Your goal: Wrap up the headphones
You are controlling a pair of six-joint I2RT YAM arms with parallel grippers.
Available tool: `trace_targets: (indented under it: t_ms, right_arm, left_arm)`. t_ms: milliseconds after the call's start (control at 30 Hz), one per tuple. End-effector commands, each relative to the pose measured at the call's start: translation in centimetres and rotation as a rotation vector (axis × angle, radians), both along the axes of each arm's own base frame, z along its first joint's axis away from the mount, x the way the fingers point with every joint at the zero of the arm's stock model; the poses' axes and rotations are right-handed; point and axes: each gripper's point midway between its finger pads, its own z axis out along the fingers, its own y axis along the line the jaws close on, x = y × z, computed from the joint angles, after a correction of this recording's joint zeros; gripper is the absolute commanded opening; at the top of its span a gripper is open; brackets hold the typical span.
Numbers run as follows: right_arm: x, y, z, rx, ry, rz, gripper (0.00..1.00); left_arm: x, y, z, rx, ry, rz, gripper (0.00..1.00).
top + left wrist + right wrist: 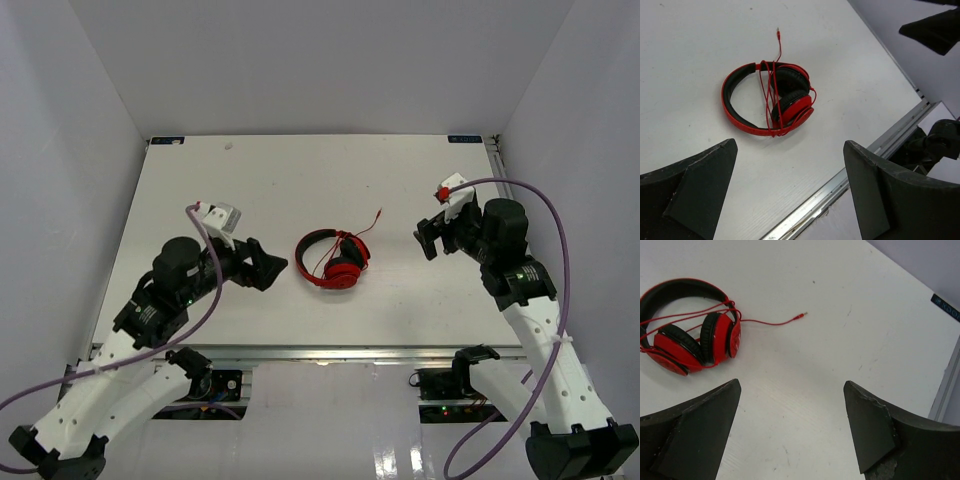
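Note:
The red headphones [333,262] lie flat near the middle of the white table. Their thin red cable [771,95] is wound several times across the black-lined headband and the ear cups. A short free end runs out to the plug [381,211], which rests on the table. My left gripper [268,265] hovers just left of them, open and empty; in its wrist view the headphones [797,107] lie beyond the jaws [790,144]. My right gripper [427,238] is to their right, also open and empty [792,384]; the headphones [670,352] and plug [801,315] sit ahead of it to the left.
The table's metal front rail [840,185] runs close beneath the left gripper. White walls enclose the table on three sides. Thick purple robot cables [555,215] loop over both arms. The table's right edge [946,385] lies near the right gripper.

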Motion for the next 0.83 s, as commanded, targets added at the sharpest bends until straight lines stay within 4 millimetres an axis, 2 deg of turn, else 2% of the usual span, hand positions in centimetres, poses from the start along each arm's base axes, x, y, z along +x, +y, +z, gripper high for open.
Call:
trace_targets:
  t_ms: [0, 100, 167, 333, 500, 800]
  right_arm:
    - [-1.1, -2.5, -1.2, -0.014, 0.065, -0.147, 0.90]
    - [-1.5, -3.7, 0.5, -0.002, 0.015, -0.216, 0.90]
    - [-2.0, -4.0, 0.9, 0.007, -0.003, -0.234, 0.90]
    - [-3.0, -4.9, 0.2, 0.041, 0.001, -0.294, 0.90]
    - [-3.5, -5.8, -0.3, 0.039, -0.009, -0.337, 0.90]
    - [-3.6, -6.5, -1.0, 0.051, -0.018, -0.376, 0.90]
  left_arm:
    - [-2.1, 0.1, 0.6, -0.096, -0.029, -0.042, 0.98]
    - [-3.0, 0.9, 0.6, -0.097, -0.047, -0.038, 0.98]
    - [-3.3, 1.5, 1.0, -0.104, -0.076, -0.025, 0.98]
    - [-3.8, 2.3, 1.3, -0.098, -0.121, -0.016, 0.98]
    - [-3.8, 2.7, -0.3, -0.063, -0.101, 0.000, 0.98]
    - [-4.0, 3.3, -1.2, -0.092, -0.126, 0.029, 0.98]
